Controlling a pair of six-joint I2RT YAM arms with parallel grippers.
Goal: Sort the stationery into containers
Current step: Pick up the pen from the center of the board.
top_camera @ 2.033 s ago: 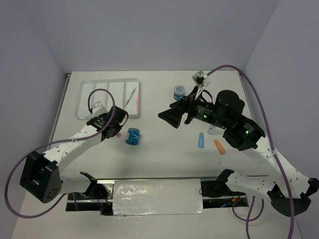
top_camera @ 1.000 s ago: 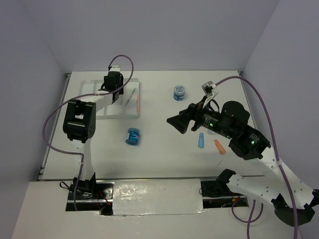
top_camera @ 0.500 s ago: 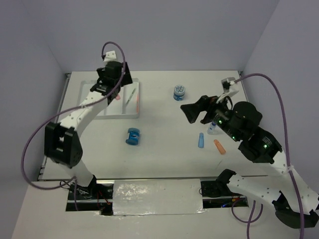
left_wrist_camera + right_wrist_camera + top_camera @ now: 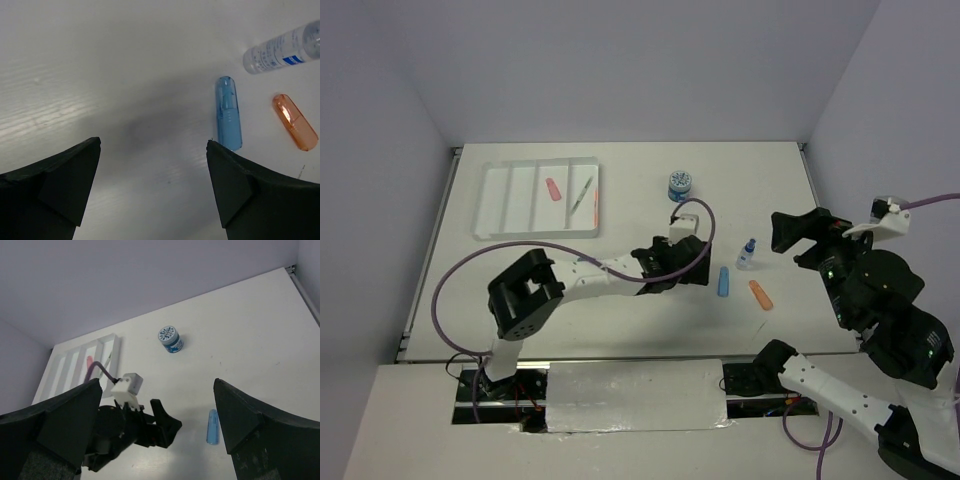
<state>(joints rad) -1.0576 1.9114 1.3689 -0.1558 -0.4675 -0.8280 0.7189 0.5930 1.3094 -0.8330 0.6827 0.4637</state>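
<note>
The white tray [image 4: 502,200] at the far left holds a pink stubby piece [image 4: 553,189], a grey-green pen [image 4: 582,193] and an orange pen [image 4: 595,205]. My left gripper [image 4: 702,268] stands open low over the table's middle, nothing between its fingers. Just right of it lie a blue stubby piece [image 4: 723,282] and an orange stubby piece [image 4: 760,294]. The left wrist view shows the blue piece [image 4: 228,114] by the right finger and the orange one [image 4: 295,122] beyond. A blue jar [image 4: 680,186] stands farther back. My right gripper [image 4: 788,240] is raised at the right, open and empty.
A small clear bottle with a blue cap [image 4: 747,254] lies just behind the two stubby pieces, also in the left wrist view [image 4: 280,47]. The left arm stretches across the table's middle. Walls close the table at the back and sides.
The left arm swung from the tray to the table's middle with its gripper open; the pink piece now lies in the tray. The right arm drew back to the right.
</note>
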